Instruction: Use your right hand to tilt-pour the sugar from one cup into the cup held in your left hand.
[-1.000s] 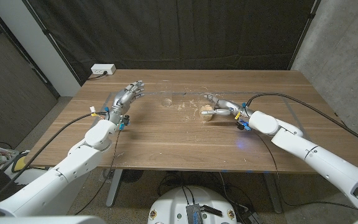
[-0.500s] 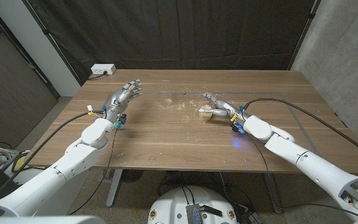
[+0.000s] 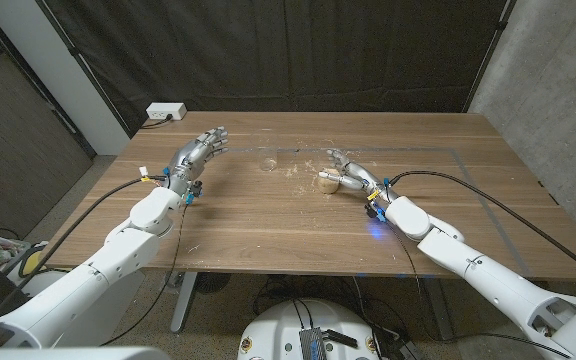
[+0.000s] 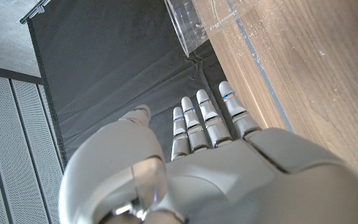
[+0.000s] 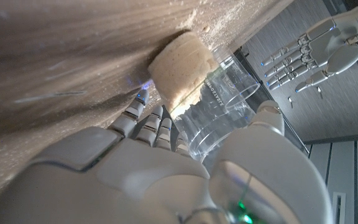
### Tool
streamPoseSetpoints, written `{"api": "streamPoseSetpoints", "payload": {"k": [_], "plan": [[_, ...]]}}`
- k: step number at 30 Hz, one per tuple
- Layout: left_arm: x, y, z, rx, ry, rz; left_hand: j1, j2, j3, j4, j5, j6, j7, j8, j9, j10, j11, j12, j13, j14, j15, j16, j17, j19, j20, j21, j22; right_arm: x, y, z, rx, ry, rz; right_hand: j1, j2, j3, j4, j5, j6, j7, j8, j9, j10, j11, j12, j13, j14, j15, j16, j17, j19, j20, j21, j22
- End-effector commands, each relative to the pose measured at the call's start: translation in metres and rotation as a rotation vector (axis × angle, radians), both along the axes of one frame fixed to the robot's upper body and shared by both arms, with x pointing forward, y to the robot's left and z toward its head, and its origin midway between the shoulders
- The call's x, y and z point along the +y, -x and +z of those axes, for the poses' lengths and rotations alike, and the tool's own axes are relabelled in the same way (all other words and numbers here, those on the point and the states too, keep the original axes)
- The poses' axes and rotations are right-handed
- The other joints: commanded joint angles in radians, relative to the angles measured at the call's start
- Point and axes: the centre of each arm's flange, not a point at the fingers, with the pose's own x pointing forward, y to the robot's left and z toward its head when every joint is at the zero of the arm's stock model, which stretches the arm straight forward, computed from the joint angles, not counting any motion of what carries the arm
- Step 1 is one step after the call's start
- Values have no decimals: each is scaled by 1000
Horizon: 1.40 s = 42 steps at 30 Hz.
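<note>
A clear cup with tan sugar (image 3: 329, 181) in its bottom stands right of the table's middle. My right hand (image 3: 354, 175) is around it. In the right wrist view the fingers (image 5: 146, 122) lie on one side of the sugar cup (image 5: 194, 81) and the thumb on the other, not yet closed on its wall. An empty clear cup (image 3: 268, 163) stands on the table between the hands and also shows ahead of the left fingertips, as the empty cup (image 4: 197, 22). My left hand (image 3: 199, 152) is held over the table's left part, fingers straight and apart, holding nothing.
Spilled sugar grains (image 3: 294, 171) are scattered between the two cups. A white power strip (image 3: 165, 111) lies at the table's back left corner. A black curtain hangs behind the table. A thin dark line (image 3: 448, 152) marks the tabletop at the right.
My right forearm and elbow have swung in toward the table's middle, and the right hand with the sugar cup has shifted slightly left. The left hand has barely moved.
</note>
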Motion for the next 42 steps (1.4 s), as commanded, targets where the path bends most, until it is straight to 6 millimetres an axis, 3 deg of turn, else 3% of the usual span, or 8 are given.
{"api": "streamPoseSetpoints", "payload": {"k": [1,4,8,19,24,42], "plan": [[-3,-8,0,11,-3,-12,-4,-2,8,1,2,10,4,5,2,8,1,0,6,10,-47,8,3,0,-3,-6,6,1,-2,-16,-32,-136,12,22,34,13,-7,-9,13,-14,20,20,19,-15,42,48,47,-79,42,49,31,-21,19,16],[-4,-9,0,11,-3,-13,-5,-1,9,1,2,11,3,5,2,8,3,0,6,11,-44,9,5,-1,-4,-7,6,1,-3,-20,-41,-159,13,40,43,15,-16,-17,24,-21,34,34,29,-23,76,87,64,-92,72,89,58,-31,37,29],[-5,-10,1,13,-5,-15,-6,0,11,2,2,11,3,5,2,11,-1,0,6,14,-42,11,7,-2,-3,-8,6,1,-3,-23,-52,-177,16,64,51,18,-27,-27,40,-26,55,55,32,-29,118,140,81,-107,112,144,87,-65,60,48],[-8,-14,3,14,-10,-19,-9,2,14,3,3,15,3,5,1,13,-1,0,7,15,-43,15,14,-8,-6,-12,7,4,-4,-32,-75,-223,26,111,59,18,-41,-50,76,-33,113,114,32,-53,222,283,106,-131,222,300,127,-107,110,101],[-9,-16,3,11,-21,-19,-9,1,16,2,2,14,0,4,0,15,-1,0,7,13,-44,16,17,-11,-7,-14,7,4,-2,-30,-77,-225,28,126,58,18,-44,-55,91,-37,134,134,29,-54,252,329,101,-135,255,351,130,-112,123,118],[-4,-12,-3,-2,-57,29,-2,-14,22,-10,2,20,-5,6,-3,16,-12,-1,8,8,-51,17,26,-15,-5,-19,8,2,26,29,-6,-96,9,141,44,7,-43,-66,104,-29,170,173,43,-31,315,411,98,-138,323,450,142,-111,153,151]]}}
